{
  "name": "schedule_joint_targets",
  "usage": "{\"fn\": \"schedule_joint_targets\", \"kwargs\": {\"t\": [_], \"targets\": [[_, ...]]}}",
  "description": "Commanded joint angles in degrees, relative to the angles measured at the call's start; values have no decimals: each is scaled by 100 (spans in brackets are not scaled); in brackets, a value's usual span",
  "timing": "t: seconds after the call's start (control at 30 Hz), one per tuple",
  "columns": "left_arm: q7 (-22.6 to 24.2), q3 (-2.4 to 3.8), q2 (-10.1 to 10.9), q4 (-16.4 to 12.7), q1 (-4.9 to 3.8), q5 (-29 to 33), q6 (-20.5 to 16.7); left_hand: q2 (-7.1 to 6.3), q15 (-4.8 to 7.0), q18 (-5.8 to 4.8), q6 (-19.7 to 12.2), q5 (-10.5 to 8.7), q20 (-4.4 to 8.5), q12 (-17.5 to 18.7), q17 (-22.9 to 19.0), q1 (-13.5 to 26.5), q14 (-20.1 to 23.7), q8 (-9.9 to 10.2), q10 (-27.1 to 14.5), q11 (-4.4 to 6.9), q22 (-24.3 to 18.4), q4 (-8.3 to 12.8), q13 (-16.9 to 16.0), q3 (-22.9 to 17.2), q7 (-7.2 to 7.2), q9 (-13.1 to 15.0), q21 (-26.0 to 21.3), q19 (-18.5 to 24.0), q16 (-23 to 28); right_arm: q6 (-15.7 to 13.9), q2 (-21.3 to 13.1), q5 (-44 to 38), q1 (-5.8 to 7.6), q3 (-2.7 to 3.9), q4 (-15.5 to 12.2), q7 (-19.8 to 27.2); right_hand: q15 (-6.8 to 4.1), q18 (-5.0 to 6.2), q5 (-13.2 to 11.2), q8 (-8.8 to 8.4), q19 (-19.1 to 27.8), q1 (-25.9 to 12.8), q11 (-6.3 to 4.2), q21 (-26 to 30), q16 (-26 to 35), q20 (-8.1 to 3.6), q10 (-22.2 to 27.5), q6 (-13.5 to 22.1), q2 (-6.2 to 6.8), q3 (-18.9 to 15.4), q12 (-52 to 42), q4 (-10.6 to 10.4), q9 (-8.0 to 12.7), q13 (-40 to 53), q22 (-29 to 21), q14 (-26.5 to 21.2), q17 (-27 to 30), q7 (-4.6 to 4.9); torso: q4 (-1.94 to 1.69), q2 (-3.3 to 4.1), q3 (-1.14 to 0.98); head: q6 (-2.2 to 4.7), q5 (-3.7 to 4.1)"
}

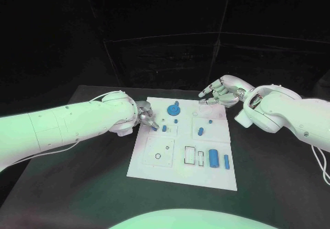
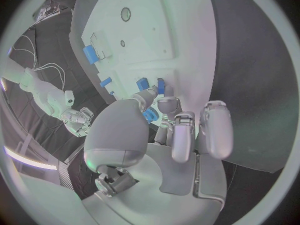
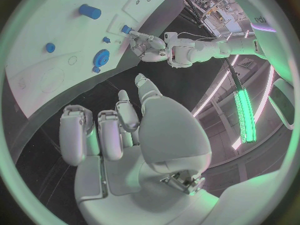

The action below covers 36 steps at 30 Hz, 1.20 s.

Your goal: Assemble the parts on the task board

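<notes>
We list one task board (image 1: 155,164), a white plate lying flat in the middle of the black counter (image 1: 89,191).

We list the left robot hand (image 1: 146,119) at the board's left edge, toward the far end, its arm reaching in low over the counter. In the left wrist view its fingers (image 2: 178,130) curl forward with the tips close to a small blue part (image 2: 150,116); we cannot tell whether that part is pinched or only touched.

We list the right robot hand (image 1: 219,95) raised by the board's far right corner, fingers loosely bent and apart, holding nothing.

We list further blue parts on the board: a round gear (image 1: 174,110) near the far edge and a cylinder (image 1: 214,158) near the near right corner.
</notes>
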<state>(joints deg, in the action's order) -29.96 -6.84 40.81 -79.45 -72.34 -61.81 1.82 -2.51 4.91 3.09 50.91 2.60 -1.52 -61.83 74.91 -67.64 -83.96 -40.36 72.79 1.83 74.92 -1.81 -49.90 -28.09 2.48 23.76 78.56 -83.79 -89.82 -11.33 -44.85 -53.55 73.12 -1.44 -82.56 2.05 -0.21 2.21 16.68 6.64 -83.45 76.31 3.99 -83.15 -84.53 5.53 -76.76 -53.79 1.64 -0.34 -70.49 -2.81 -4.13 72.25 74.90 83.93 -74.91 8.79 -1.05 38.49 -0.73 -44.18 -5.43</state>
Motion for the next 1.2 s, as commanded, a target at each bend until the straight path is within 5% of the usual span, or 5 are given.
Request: {"fn": "schedule_joint_targets", "kwargs": {"t": [0.03, 0.6, 0.67, 0.83, 1.2], "targets": [[-105, -19, 12, -19, 31, -43, 169, 14, 13, 25, 15, 17, 33, -29, 1509, -29, -604, -22, 40, -10, 137, 458, -5, -498, -6, 10, 28, -49, -18, 46, -3, 2, 11, 3, -12, 47, -51, 82, 6, 26, 36, -2, -31, 20, 26, -16, 9, -44, -67, -40, 9, -8, 9, -8, 90, 369, -456, -5, -5, 2, 0, 1, -5], [-98, -22, -30, 24, 37, -24, 174, -9, 19, 24, 44, 16, 38, -62, 1509, 26, -604, -53, 69, -2, 141, 433, -42, -512, -17, 18, 29, -51, -18, 52, 3, 2, 11, 3, -10, 51, -51, 82, 6, 26, 36, -2, -31, 20, 26, -16, 9, -44, -67, -40, 9, -8, 9, -8, 90, 369, -456, -5, -2, 3, 2, -8, -3], [-89, -22, -42, 40, 37, 8, 142, -35, 22, 22, 79, 15, 41, -72, 1509, 96, -604, -85, 80, 3, 150, 391, -48, -490, -27, 29, 35, -55, -18, 52, 3, 2, 11, 3, -10, 50, -51, 82, 6, 26, 36, -2, -31, 20, 26, -16, 9, -44, -67, -40, 9, -8, 9, -8, 90, 369, -456, -5, -3, 2, -1, -13, -3], [-74, -22, -80, 79, 37, 42, 84, -276, 33, 23, 191, 14, 47, -106, 1509, 846, -604, -168, 96, 13, 152, -89, -55, -36, -48, 55, 32, -57, -18, 52, 4, 2, 11, 3, -12, 50, -51, 82, 6, 26, 36, -2, -31, 20, 26, -16, 9, -44, -67, -40, 9, -8, 9, -8, 90, 369, -456, -5, -2, 7, -2, -14, -5], [-96, -23, -150, 171, 36, 55, 101, -339, 64, 16, 228, 15, 70, -164, 1509, 960, -604, -225, 120, 46, 189, -171, -110, 96, -84, 77, 57, -74, -18, 53, 7, 2, 11, 3, -13, 51, -51, 82, 6, 26, 36, -2, -31, 20, 26, -16, 9, -44, -67, -40, 9, -8, 9, -8, 90, 369, -456, -5, 1, 3, 2, -24, -2]]}}
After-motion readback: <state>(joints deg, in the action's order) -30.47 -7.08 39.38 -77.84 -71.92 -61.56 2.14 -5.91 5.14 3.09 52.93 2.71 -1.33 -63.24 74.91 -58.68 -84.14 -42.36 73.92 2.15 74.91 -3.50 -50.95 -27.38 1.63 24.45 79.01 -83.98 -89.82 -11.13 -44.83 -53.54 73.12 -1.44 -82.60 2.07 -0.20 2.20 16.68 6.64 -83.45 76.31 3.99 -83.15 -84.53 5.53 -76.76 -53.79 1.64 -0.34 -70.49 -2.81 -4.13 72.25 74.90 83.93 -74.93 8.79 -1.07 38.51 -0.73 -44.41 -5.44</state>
